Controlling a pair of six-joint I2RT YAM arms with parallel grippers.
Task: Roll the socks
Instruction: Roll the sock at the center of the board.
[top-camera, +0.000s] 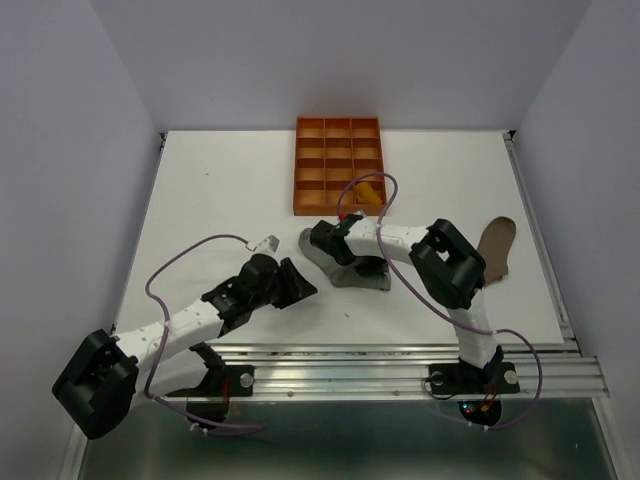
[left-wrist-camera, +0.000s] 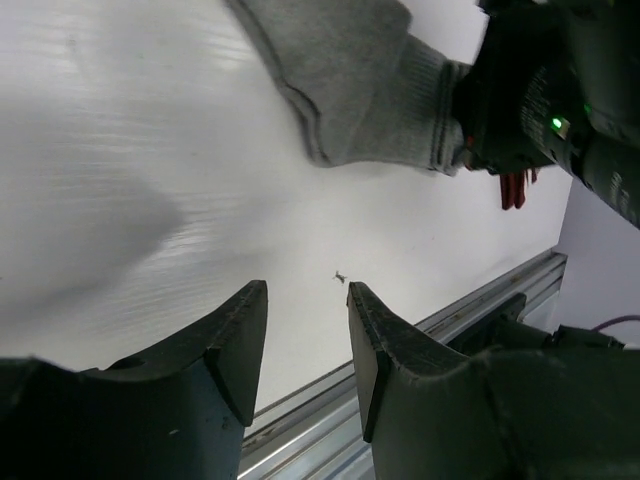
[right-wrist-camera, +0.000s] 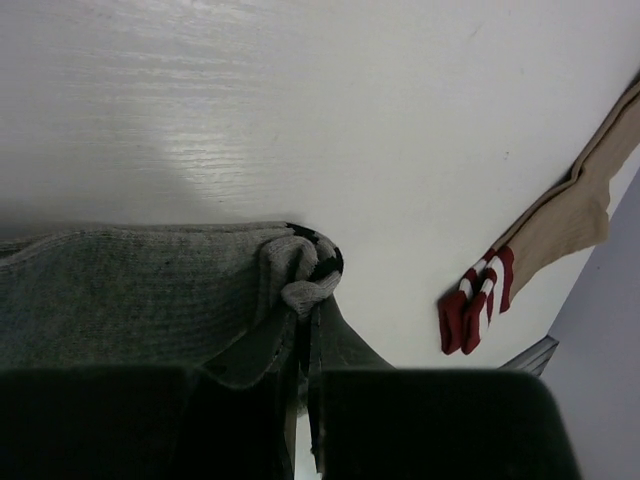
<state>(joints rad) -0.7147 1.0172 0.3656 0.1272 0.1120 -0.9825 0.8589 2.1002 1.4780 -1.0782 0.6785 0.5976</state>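
Observation:
The grey sock (top-camera: 350, 270) lies on the white table (top-camera: 200, 200) in front of the tray. My right gripper (top-camera: 323, 240) is shut on its bunched black-striped cuff, seen pinched in the right wrist view (right-wrist-camera: 303, 325). The grey sock (right-wrist-camera: 130, 295) stretches left from the jaws. My left gripper (top-camera: 297, 283) is open and empty, just left of the sock, low over the table. In the left wrist view (left-wrist-camera: 306, 300) the grey sock (left-wrist-camera: 360, 90) lies ahead of it. The taupe-brown sock (top-camera: 495, 250) lies flat at the right, its maroon-white cuff (right-wrist-camera: 477, 300) toward me. The mustard sock (top-camera: 368, 193) sits in the tray.
The orange compartmented tray (top-camera: 338, 140) stands at the back centre. A metal rail (top-camera: 400, 352) runs along the table's near edge. Purple cables loop over both arms, one (top-camera: 365, 190) reaching over the tray's front.

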